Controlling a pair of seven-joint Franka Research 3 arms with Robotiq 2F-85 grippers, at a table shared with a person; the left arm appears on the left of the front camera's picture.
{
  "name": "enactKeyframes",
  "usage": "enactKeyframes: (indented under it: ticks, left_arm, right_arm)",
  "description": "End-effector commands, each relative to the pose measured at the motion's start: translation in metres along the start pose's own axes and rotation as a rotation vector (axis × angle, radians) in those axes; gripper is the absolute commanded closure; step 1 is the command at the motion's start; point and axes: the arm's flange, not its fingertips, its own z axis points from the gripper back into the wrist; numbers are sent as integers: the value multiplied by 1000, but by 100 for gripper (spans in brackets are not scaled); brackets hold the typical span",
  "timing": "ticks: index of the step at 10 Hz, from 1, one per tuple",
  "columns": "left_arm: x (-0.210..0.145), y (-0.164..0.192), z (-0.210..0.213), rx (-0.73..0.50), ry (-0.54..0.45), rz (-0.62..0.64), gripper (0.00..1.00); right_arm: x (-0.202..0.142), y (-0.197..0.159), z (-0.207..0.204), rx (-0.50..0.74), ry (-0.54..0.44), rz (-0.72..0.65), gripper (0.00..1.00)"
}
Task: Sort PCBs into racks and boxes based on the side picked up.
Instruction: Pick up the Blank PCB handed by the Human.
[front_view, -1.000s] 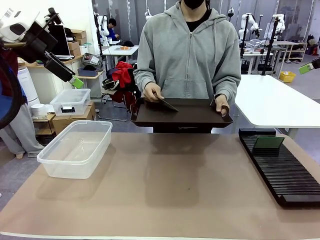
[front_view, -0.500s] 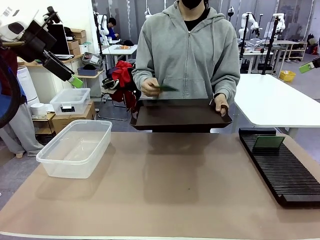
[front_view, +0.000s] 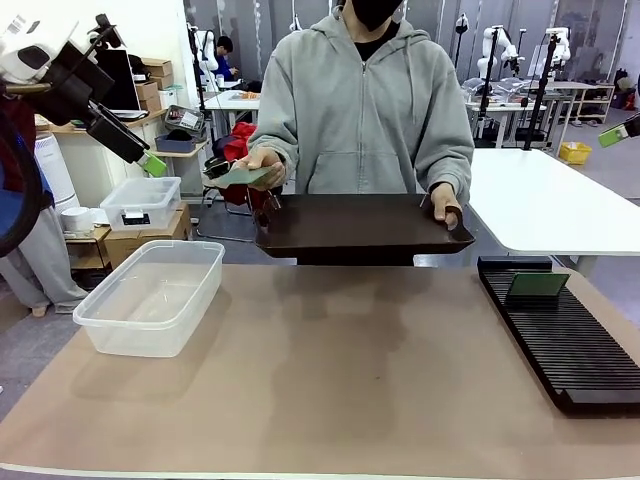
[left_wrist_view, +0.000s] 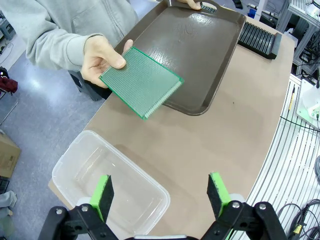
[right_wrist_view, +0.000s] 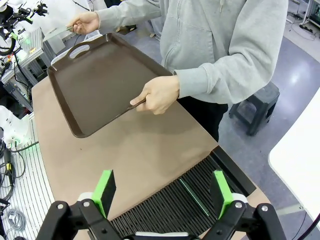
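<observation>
- Front view: the person holds 1 PCB (front_view: 240, 176) out toward the left gripper (front_view: 152, 164), which hangs high and empty. The clear box (front_view: 100, 318) sits on the table (front_view: 350, 390). The other PCB (front_view: 537, 285) stands in the rack (front_view: 580, 350)
- Left wrist view: the left gripper (left_wrist_view: 160, 192) is wide open. The PCB (left_wrist_view: 141, 82) is ahead in the person's hand (left_wrist_view: 100, 57), over the tray (left_wrist_view: 200, 55) edge. I think it should go in slowly, pinch the free end, and keep off the fingers
- Right wrist view: the right gripper (right_wrist_view: 163, 192) is open and empty above the rack (right_wrist_view: 200, 175); best it waits
</observation>
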Motion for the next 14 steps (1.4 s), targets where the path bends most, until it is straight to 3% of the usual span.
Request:
enactKeyframes:
  ticks: [1,14]
  left_arm:
    - [-2,0,-1,-6,-2,1,0]
    - [-2,0,-1,-6,-2,1,0]
  right_arm:
    - [2,1,-2,11,-11,-2,0]
    - [2,1,-2,11,-11,-2,0]
